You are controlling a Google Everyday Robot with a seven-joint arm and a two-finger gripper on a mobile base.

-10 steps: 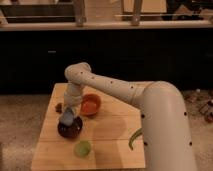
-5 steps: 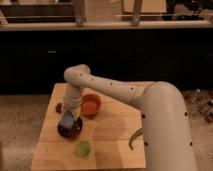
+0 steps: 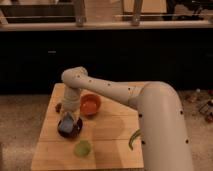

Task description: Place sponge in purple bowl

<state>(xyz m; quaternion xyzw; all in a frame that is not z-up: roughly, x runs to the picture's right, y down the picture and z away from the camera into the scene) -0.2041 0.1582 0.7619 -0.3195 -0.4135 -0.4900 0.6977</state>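
Note:
A dark purple bowl sits on the left part of the wooden table. A blue-grey sponge lies in or just over the bowl, right under my gripper. My white arm reaches from the right across the table and down to the bowl. The gripper hangs directly above the bowl, at the sponge.
An orange bowl stands just behind and right of the purple bowl. A green round object lies near the table's front edge. A green curved object lies at the right by my arm. A small dark object sits at the left edge.
The gripper with the sponge stays over the purple bowl; it has shifted only slightly.

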